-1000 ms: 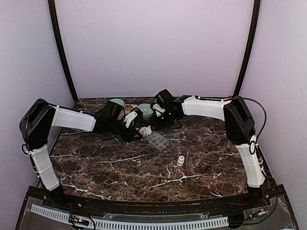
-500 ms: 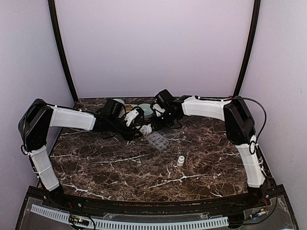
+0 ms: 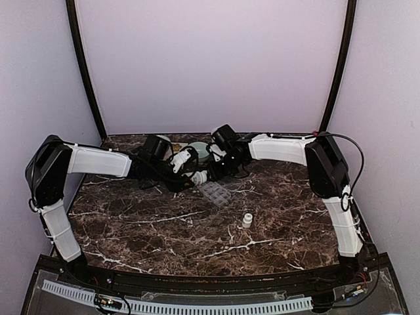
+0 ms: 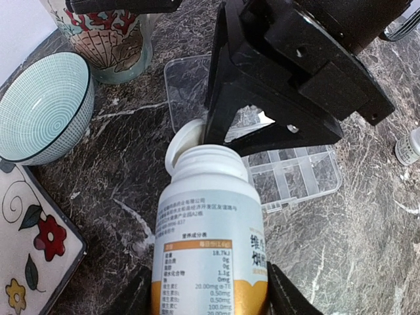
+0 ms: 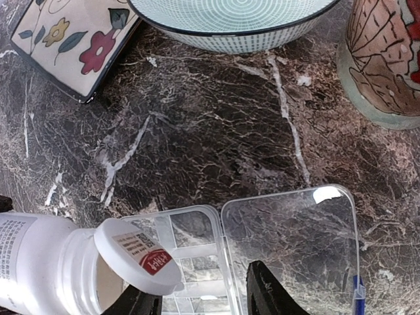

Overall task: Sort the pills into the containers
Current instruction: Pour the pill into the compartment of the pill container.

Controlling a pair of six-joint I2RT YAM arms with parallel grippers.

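one organiser box (image 4: pixel 298 172), one white bottle (image 4: pixel 210 223), one cap (image 4: pixel 184 141), two bowls (image 4: pixel 41 108), one mug (image 4: pixel 108 33), one flowered tile (image 4: pixel 33 256), one small bottle (image 4: pixel 408 146); two arms, both mine.

my left gripper (image 4: pixel 210 292) is clamped on the white bottle, one finger down each side of its label. the bottle is tipped with its open mouth beside the box. my right gripper (image 5: pixel 203 302) has its jaws apart. in the left wrist view one of its fingers (image 4: pixel 220 98) meets the cap, which leans at the rim of the mouth.

the organiser box lies flat on the table (image 3: pixel 164 230), in the far middle, just on the near side of both grippers, its clear lid (image 5: pixel 289 239) swung open.

top view only: both arms reaching inward from left and right. top and left wrist views: the small bottle standing alone, nearer and to the right of the box. left wrist view only: the printed label. right wrist view only: the red sticker on the cap, and the whole open lid.
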